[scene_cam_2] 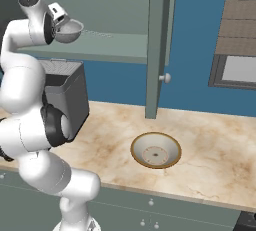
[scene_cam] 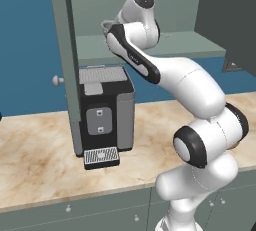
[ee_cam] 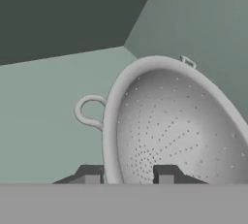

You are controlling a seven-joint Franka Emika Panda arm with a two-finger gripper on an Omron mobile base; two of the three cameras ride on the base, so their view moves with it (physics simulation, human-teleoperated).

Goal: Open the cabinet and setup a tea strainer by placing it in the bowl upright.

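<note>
Grey perforated tea strainer (ee_cam: 179, 126), grey-green cabinet (scene_cam_2: 155, 45), tan bowl (scene_cam_2: 156, 150), black coffee machine (scene_cam: 105, 112), beige marbled counter (scene_cam_2: 210, 145), blue wall (scene_cam: 25, 40).

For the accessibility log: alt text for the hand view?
A grey mesh tea strainer on the cabinet shelf, the claw straddling its near rim, one fingertip outside, the other inside the cup. A small wire loop sticks out from the rim.

Lighting: even, bright, rendered; soft highlights on the white arm (scene_cam: 195, 90). Shadows: faint, cabinet (ee_cam: 58, 9) interior darker at its upper corner. Focus: sharp throughout, coarse pixelation.
</note>
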